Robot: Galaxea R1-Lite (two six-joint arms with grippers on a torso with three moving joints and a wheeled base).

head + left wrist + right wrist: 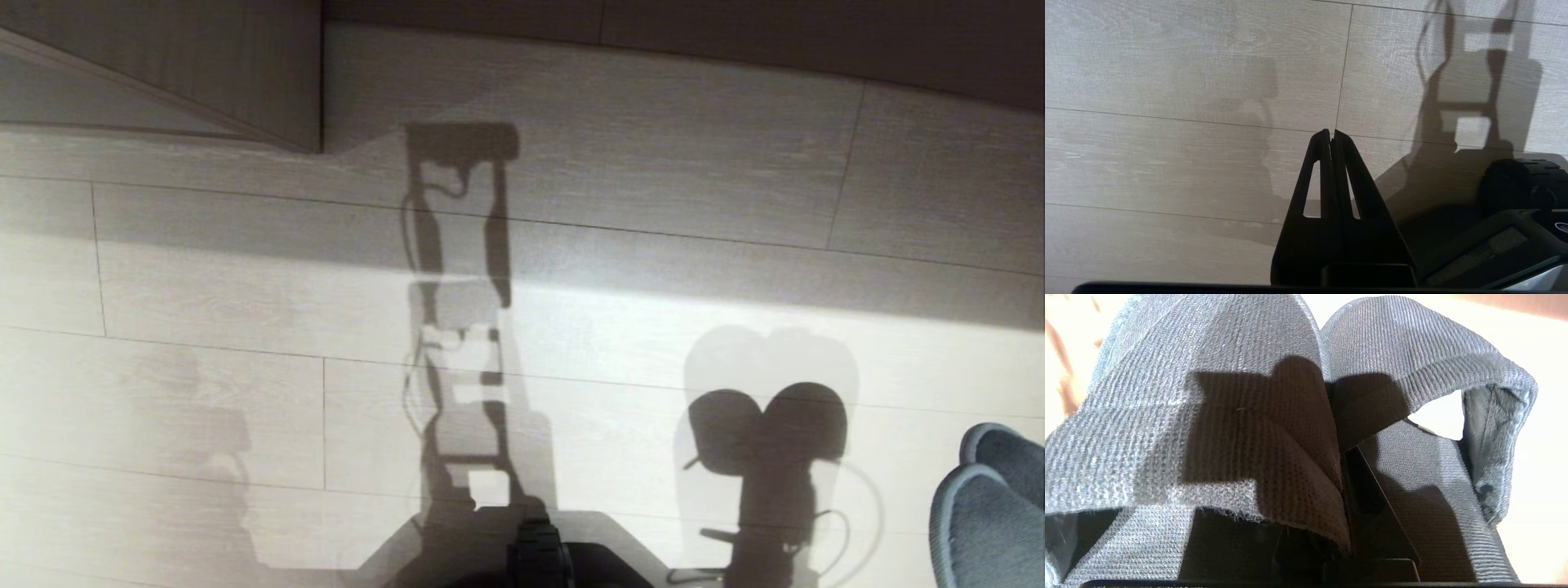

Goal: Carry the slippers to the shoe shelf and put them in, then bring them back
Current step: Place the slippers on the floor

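A: What has the right gripper point(1345, 473) got?

B: Its jaws are clamped tight on the slippers point(1216, 428), both of the grey-blue pair pinched together by their inner edges, uppers fanning out either side of the fingers. In the head view the slippers point(992, 506) hang off the floor at the robot's right.

A: So which step?

B: Carrying, I'd judge. Next comes steering toward the shoe shelf, which I can't pick out; only a pale wood panel point(245, 73) stands well ahead, to the left.

A: And the other arm?

B: The left gripper point(1332, 136) hangs closed and empty over bare floor point(1167, 163), beside the base wheel point(1523, 183). Nothing blocks the way.
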